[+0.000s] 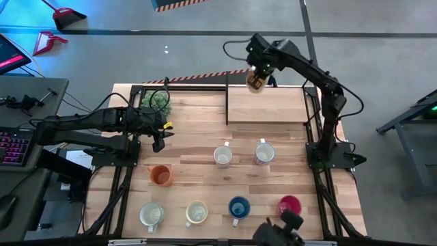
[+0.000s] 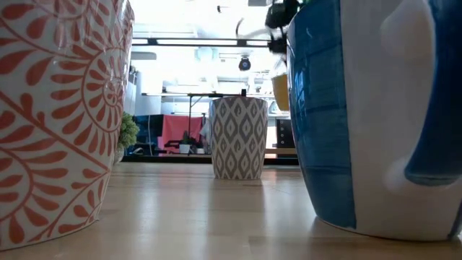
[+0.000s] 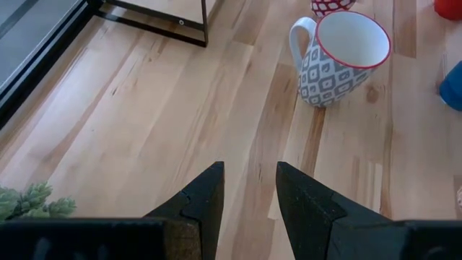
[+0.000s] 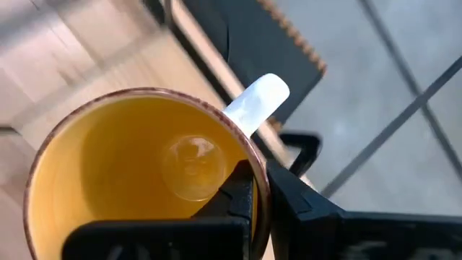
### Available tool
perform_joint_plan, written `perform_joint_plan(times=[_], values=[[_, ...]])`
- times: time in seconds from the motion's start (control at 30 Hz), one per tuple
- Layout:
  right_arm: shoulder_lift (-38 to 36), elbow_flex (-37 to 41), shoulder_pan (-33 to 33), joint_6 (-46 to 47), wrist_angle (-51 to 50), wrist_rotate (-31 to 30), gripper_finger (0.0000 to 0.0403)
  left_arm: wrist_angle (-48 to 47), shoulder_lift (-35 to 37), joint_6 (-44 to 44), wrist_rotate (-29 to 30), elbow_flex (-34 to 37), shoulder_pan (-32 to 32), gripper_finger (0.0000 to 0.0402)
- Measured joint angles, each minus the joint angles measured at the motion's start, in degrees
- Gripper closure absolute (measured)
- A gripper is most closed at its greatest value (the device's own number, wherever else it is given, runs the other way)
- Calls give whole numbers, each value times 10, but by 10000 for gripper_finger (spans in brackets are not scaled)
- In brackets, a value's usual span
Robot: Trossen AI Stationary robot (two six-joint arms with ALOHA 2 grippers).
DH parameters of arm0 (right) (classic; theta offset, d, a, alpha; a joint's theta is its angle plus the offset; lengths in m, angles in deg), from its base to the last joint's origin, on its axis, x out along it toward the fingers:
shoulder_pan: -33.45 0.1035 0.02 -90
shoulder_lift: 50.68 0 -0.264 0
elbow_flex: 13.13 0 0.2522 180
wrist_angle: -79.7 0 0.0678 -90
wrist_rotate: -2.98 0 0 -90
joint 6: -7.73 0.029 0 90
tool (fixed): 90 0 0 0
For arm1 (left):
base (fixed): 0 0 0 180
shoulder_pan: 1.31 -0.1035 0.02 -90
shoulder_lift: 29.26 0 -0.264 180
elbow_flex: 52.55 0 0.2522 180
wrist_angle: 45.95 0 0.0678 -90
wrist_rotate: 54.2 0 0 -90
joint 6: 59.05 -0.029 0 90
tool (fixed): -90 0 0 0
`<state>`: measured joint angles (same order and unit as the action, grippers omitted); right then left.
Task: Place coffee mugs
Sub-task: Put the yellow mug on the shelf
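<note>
My right gripper [image 1: 259, 70] is shut on a mug with a yellow inside [image 4: 144, 173] and holds it high over the table's far edge, beside the raised wooden board [image 1: 266, 106]. The low view shows a strip of this mug [image 2: 280, 88] behind the blue mug. Several mugs stand on their bases on the table: orange [image 1: 161, 175], white [image 1: 222, 156], grey-patterned [image 1: 264, 153], white [image 1: 151, 214], cream [image 1: 196, 213], blue [image 1: 239, 208] and red-pink [image 1: 289, 205]. My left gripper [image 1: 158, 140] waits open above the table's left side, holding nothing [image 3: 249, 195]. My right gripper pinches the mug's rim [image 4: 254, 167] right beside the pale handle [image 4: 260, 101], one finger inside the mug and one outside. The fingers come from above, pointing steeply down. The mug hangs below them, mouth up, lifted clear of the table.
A small green plant [image 1: 157, 101] stands at the far left, next to my left arm. A black frame [image 1: 205, 87] runs along the far and side edges. Bare wood lies between the plant and the white mug.
</note>
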<state>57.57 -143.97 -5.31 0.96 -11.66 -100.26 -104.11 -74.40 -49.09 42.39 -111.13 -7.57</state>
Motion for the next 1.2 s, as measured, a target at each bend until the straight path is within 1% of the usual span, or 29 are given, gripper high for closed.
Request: perform_joint_plan(times=[0.1,0.3,0.4,0.47,0.53,0.7,0.93,1.2], values=[[-8,61,-17,-18,23,7,403,-6,0,3,0,0,0,286],[-74,182,-64,-1,159,92,403,-10,0,14,0,0,0,286],[-104,241,-80,14,221,122,403,-10,0,14,0,0,0,286],[-117,269,-87,20,242,139,403,-10,0,14,0,0,0,286],[-123,291,-91,19,243,141,403,-10,0,18,0,0,0,286],[-128,316,-113,11,241,132,403,-8,0,20,0,0,-1,286],[-128,317,-150,5,235,133,403,-8,0,38,0,0,-1,286],[-127,317,-172,-4,231,139,403,-8,0,46,0,0,-1,286]])
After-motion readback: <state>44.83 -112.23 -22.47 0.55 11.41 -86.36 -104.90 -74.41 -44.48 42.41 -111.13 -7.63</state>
